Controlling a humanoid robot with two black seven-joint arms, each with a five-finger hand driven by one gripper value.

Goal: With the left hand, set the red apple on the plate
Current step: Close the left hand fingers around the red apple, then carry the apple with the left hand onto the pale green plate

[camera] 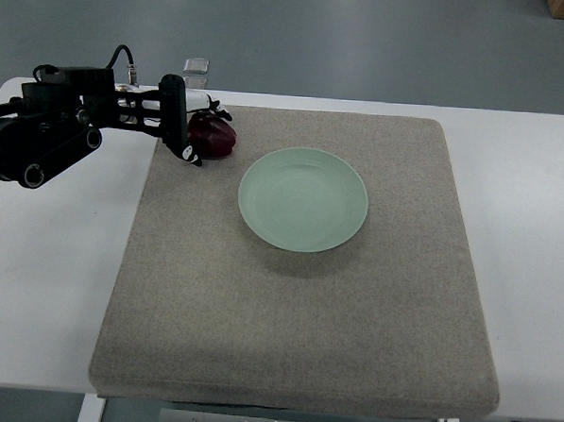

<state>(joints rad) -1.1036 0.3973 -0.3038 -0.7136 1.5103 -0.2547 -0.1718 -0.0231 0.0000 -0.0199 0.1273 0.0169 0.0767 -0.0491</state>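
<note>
White tabletop (51, 284), grey floor beyond; 1 square pad of coarse grey-beige felt (296, 306) covers most of the work surface.

Left hand (178, 120), black, comes in from the far-left side on a bulky black arm (40, 142). Its dark fingers (183, 147) straddle the dark red, round apple (213, 135), one at the near side and one at the far side, touching or very nearly so. Cannot tell whether they are clenched on the fruit or only resting against it. Apple appears to sit on the felt at the pad's far-left corner, between the fingers.

Right hand not in view.

Pale green, round, shallow ceramic plate (303, 199) lies to the right of the hand and a little nearer the robot, close to the apple but not touching. It holds nothing.

Judgement: step in hand is securing the grasp. Doing it well likely means wrapping fingers around both sides of the apple before lifting, since a round fruit rolls off a 1-sided push. Then lift clear of the plate's rim, travel right, set down near centre.
</note>
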